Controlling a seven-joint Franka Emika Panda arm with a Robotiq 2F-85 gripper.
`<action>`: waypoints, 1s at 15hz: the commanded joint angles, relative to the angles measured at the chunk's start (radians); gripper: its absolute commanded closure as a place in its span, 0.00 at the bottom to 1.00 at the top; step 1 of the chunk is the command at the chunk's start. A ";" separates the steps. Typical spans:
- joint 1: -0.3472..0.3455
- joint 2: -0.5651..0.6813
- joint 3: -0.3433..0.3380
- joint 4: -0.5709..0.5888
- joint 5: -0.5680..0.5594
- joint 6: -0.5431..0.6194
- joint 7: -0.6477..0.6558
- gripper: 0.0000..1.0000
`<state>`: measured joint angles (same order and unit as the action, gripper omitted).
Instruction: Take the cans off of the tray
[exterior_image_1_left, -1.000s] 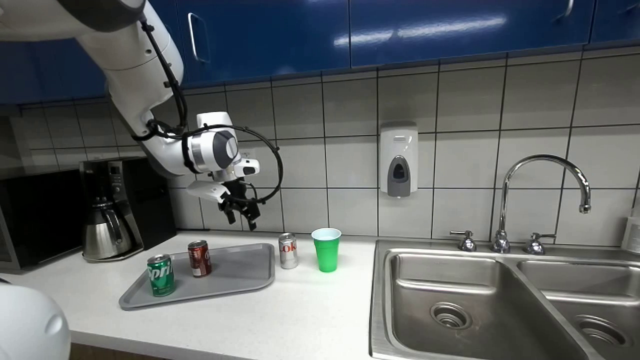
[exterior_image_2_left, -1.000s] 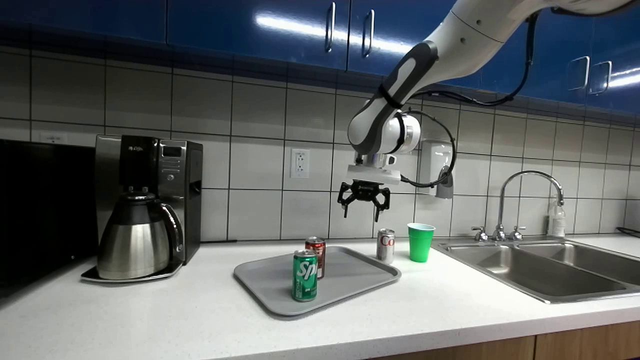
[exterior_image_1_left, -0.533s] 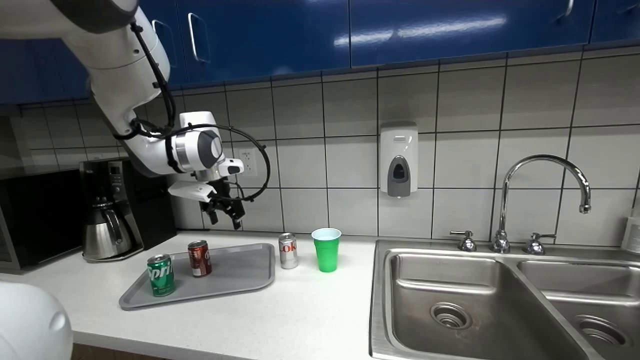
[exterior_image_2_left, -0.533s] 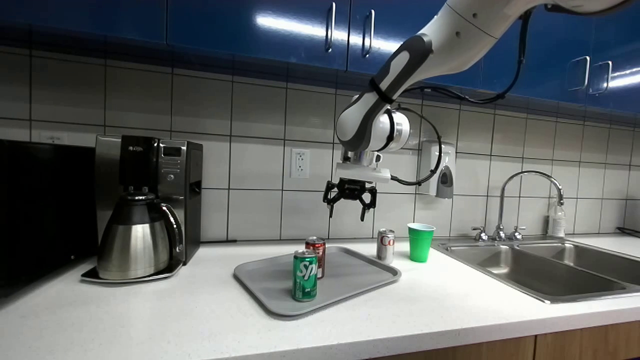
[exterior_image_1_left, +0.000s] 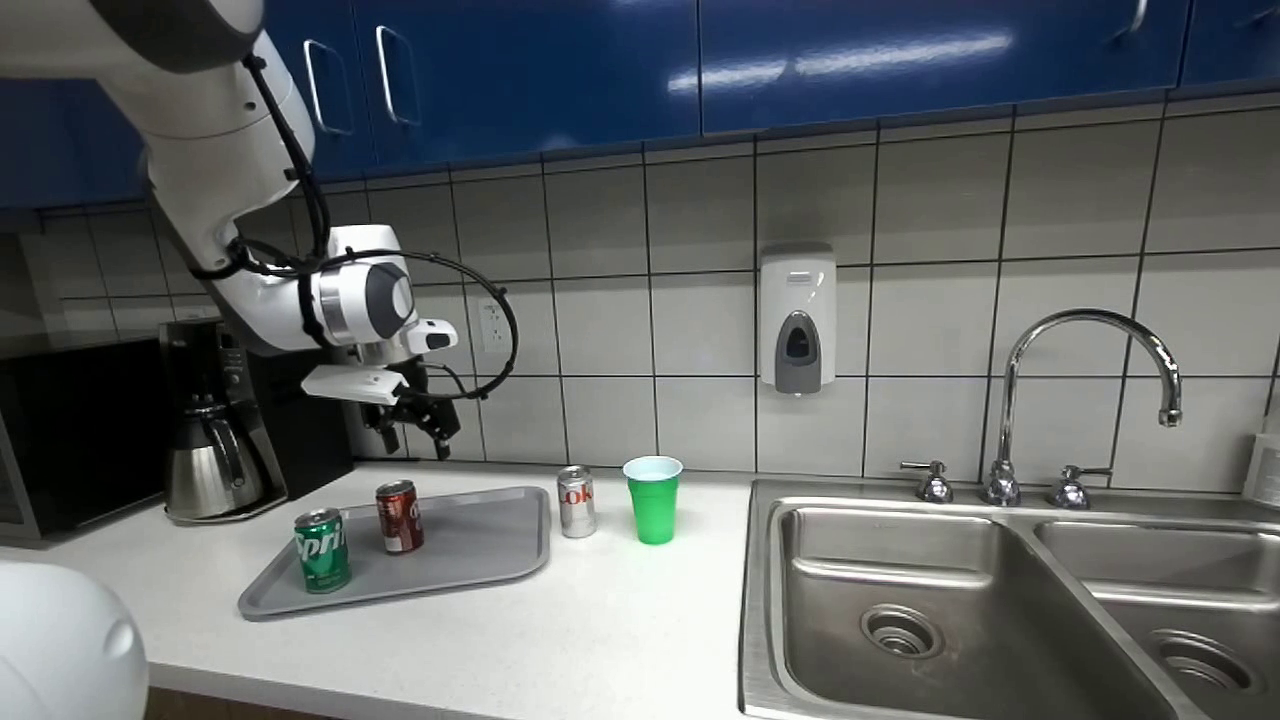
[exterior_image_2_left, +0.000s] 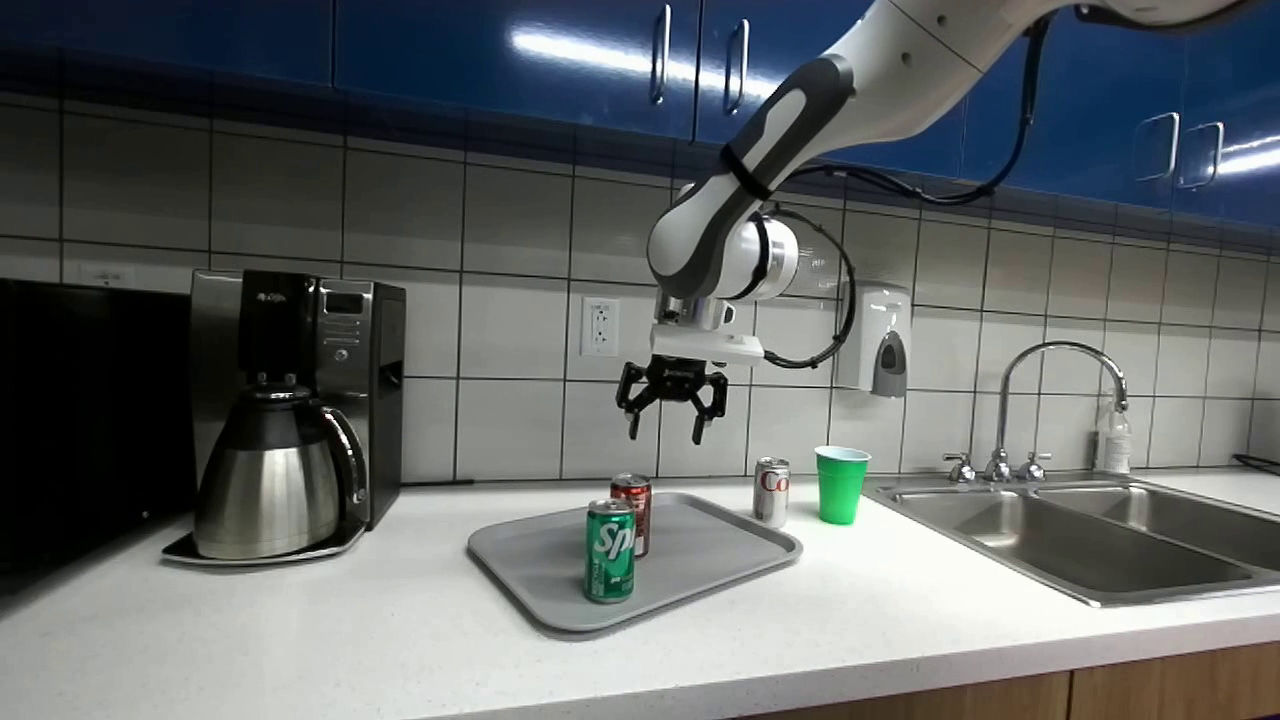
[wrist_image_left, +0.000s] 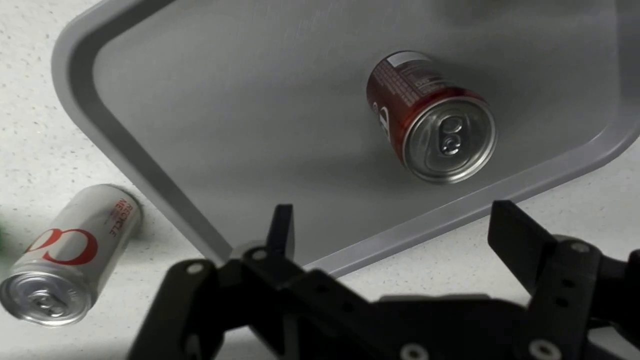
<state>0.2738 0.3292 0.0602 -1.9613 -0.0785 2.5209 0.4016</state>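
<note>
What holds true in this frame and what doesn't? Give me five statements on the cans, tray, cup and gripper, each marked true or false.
The green can and the red can stand on the tray. True.
The silver can stands between the tray and the cup. True.
All three cans are on the tray. False: the silver can stands on the counter.
The gripper is open and holds nothing. True.
The cup lies on its side. False: it stands upright.

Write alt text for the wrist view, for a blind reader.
A dark red can on a grey tray, with an open, empty gripper in the foreground. At picture left, a silvery can marked in red stands beside the tray on a speckled counter.
</note>
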 joint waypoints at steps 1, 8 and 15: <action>0.005 -0.001 0.025 0.015 -0.013 -0.046 -0.053 0.00; 0.026 0.028 0.042 0.033 -0.027 -0.085 -0.093 0.00; 0.041 0.087 0.039 0.088 -0.046 -0.151 -0.102 0.00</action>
<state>0.3097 0.3863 0.0969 -1.9288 -0.0959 2.4273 0.3136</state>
